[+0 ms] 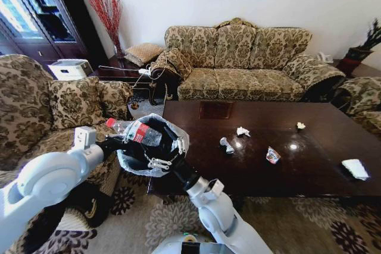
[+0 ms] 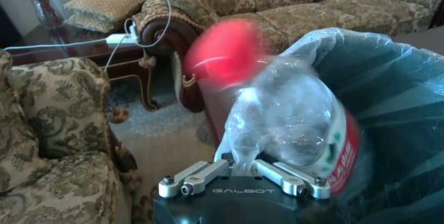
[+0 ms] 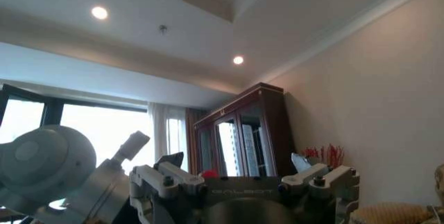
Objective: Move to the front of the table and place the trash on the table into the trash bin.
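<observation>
Clear red-capped bottle [image 1: 136, 131] lying tilted over bag-lined black bin [image 1: 156, 160] beside dark glossy table [image 1: 309, 165]; wrappers [image 1: 227, 145] scattered on it.

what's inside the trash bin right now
In the head view the bottle lies across the trash bin mouth. The left gripper grips its rim. Only the bag liner shows; the bottom is hidden.

I count one bottle [image 1: 136, 131], one trash bin [image 1: 169, 128], five scraps on my table [image 1: 309, 147]
</observation>
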Controlling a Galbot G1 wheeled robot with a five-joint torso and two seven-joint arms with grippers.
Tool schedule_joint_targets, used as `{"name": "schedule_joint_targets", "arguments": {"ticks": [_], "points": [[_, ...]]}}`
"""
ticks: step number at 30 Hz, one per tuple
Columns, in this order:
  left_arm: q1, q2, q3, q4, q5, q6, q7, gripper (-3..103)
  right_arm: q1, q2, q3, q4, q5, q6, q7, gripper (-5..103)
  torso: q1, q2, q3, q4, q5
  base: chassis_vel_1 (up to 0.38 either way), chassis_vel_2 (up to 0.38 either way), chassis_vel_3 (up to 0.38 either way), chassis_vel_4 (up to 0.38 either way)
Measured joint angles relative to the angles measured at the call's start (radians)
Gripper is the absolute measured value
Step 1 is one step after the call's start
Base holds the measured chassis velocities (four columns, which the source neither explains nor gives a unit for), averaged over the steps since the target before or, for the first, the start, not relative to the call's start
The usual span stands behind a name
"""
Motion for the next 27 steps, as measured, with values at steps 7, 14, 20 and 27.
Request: {"name": "schedule_joint_targets", "arguments": {"ticks": [7, 14, 20, 27], "points": [[0.010, 0.011, -0.001, 0.037, 0.014, 0.013, 0.008, 0, -0.054, -0.022, 0.064, 0.103, 0.037, 0.012, -0.013, 100, 0.000, 0.000, 0.000, 0.0000, 0.0000, 0.000, 0.000, 0.000, 0.000], [0.006, 0.024, -0.007, 0.072, 0.010, 0.016, 0.002, 0, -0.121, -0.031, 0.227, 0.187, 0.040, -0.049, 0.279, 100, 0.000, 0.000, 0.000, -0.0001, 0.0000, 0.000, 0.000, 0.000, 0.000], [0.008, -0.020, -0.006, 0.040, 0.020, 0.015, 0.002, 0, -0.119, -0.018, 0.350, -0.060, 0.055, -0.177, 0.553, 100, 0.000, 0.000, 0.000, -0.0001, 0.0004, 0.000, 0.000, 0.000, 0.000], [0.034, -0.080, -0.015, -0.001, 0.043, 0.013, 0.009, 0, -0.073, 0.007, 0.380, -0.252, 0.069, -0.194, 0.562, 100, 0.000, 0.000, 0.000, 0.0000, -0.0001, 0.000, 0.000, 0.000, 0.000]]}}
